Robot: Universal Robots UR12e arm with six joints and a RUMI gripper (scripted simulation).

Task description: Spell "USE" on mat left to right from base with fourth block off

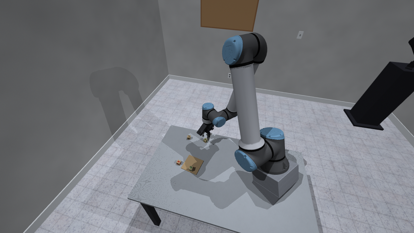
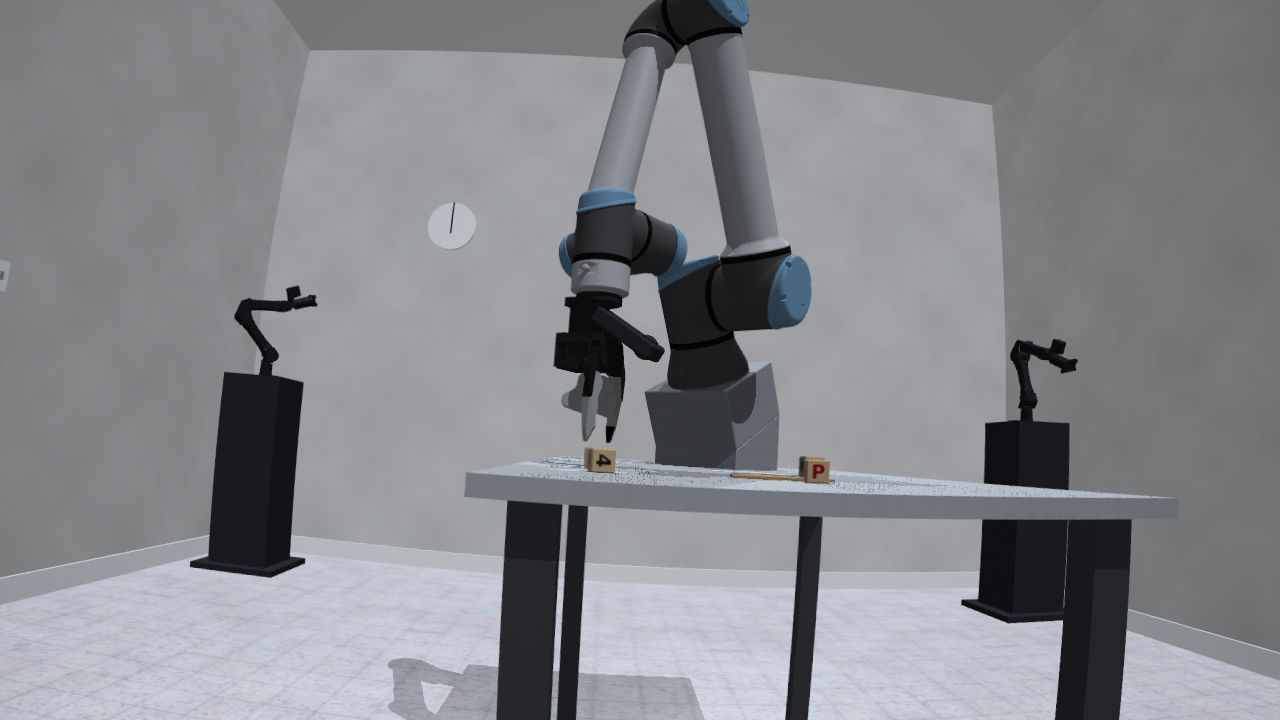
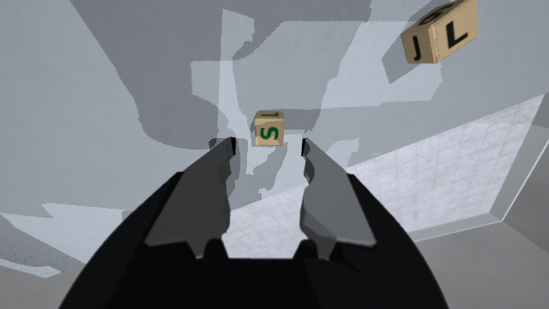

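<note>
My gripper (image 1: 206, 137) (image 2: 597, 438) (image 3: 268, 139) is part-open and empty, above a block (image 1: 205, 140) (image 3: 269, 133) with a green S on its larger visible face and a green 1 on another. A black-lettered block (image 1: 188, 137) (image 2: 603, 460) (image 3: 446, 36) stands off the mat; it shows a 4 in the exterior view, J and L in the wrist view. A red-lettered block (image 1: 178, 162) (image 2: 816, 471) stands just off the mat, with a P on one side. A green-lettered block (image 1: 190, 167) sits on the brown mat (image 1: 199, 161) (image 2: 760, 475), near one edge. Its top letter is too small to read.
The grey table (image 1: 162, 185) (image 2: 1002, 501) carries the blocks, the mat and the robot's base block (image 1: 286, 181) (image 2: 689, 429). The S block and the black-lettered block are near the table's far edge in the top view. Arm shadows cross the table and part of the mat.
</note>
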